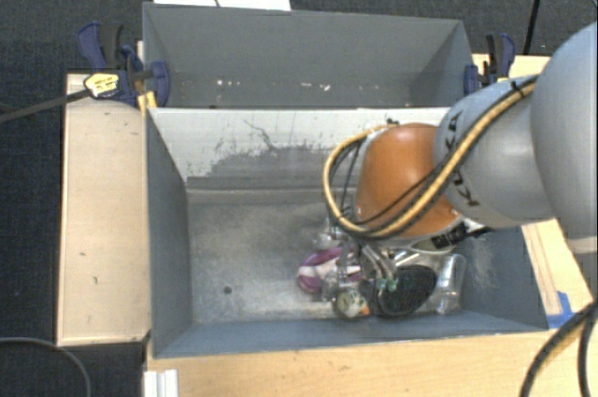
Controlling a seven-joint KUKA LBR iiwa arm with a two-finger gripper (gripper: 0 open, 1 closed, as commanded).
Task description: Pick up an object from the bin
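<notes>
Purple lump (313,276) lies just beside the jaws.

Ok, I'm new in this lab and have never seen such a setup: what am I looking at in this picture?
One camera looks down into a grey metal bin from above and a little to one side. The big grey shape coming in from the right is a robot arm. The orange cover and the looped cables on its wrist are parts of it. Its job is to pick one thing out of the bin. The wrist is low over a small heap near the bin's front wall: a purple thing, a black oval thing and a clear thing. Whether anything is held cannot be seen from here.
</notes>
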